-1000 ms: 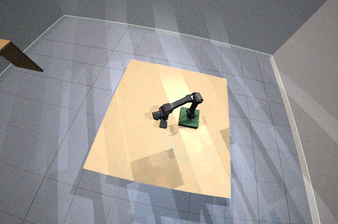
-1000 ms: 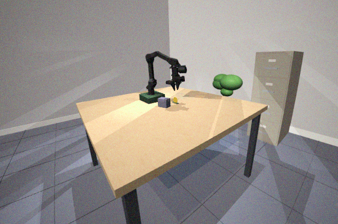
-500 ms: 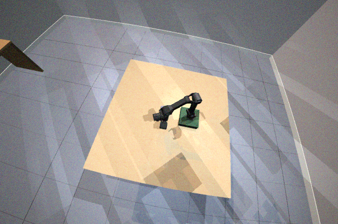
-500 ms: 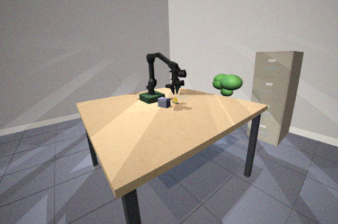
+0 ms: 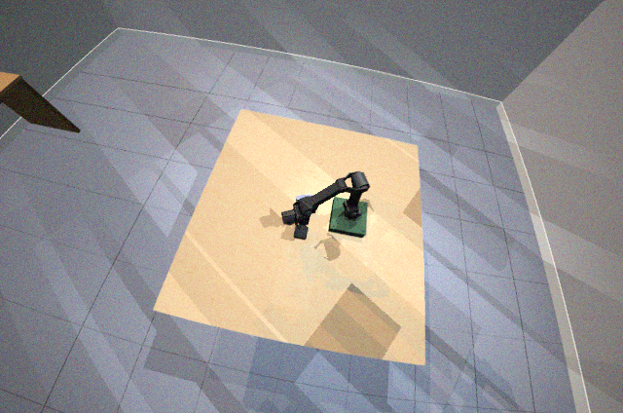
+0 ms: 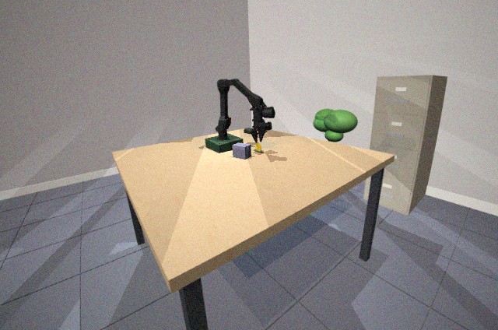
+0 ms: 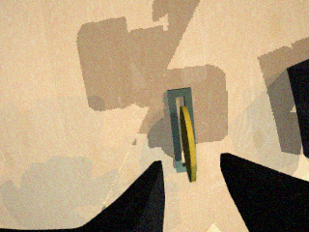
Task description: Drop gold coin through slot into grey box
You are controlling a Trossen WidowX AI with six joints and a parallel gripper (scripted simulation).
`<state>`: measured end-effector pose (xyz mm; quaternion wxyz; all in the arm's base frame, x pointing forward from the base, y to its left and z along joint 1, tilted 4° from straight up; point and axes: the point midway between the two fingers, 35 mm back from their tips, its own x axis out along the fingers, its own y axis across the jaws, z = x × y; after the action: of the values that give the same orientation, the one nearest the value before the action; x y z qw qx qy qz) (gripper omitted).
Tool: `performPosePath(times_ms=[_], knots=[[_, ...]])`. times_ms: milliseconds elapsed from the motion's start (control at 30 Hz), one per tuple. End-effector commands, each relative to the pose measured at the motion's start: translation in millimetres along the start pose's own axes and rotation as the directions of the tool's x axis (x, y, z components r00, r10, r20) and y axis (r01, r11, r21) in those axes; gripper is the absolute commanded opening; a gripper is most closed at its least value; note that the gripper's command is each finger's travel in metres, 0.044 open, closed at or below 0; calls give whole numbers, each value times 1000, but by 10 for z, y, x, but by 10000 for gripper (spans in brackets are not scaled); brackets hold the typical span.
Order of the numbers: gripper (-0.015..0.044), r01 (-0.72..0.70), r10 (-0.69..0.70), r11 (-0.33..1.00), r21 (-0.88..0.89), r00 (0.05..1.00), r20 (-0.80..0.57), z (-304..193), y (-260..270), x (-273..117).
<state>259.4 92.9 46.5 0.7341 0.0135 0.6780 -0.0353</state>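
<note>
Coin (image 7: 187, 143) – thin gold disc, upright in holder (image 7: 176, 130) – between parted, empty fingers

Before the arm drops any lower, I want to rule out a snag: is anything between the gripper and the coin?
Nothing visible does. In the wrist view the coin stands on edge in its green holder, with only bare table between it and the open gripper. The grey box sits off to one side, apart from the coin.

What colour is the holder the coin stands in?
Dark green, a teal-tinged rectangle: the holder under the gold coin shows best in the wrist view.
</note>
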Motion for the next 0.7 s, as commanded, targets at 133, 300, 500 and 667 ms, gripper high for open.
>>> performPosePath(times_ms=[133,300,500,667], knots=[[161,8,-8,1000,-4,1000,-6,-7,-12,148],[161,8,-8,1000,-6,1000,-6,-6,-13,226],[161,8,-8,1000,-8,1000,-5,-8,-16,316],[161,8,-8,1000,-7,1000,-5,-11,-20,396]])
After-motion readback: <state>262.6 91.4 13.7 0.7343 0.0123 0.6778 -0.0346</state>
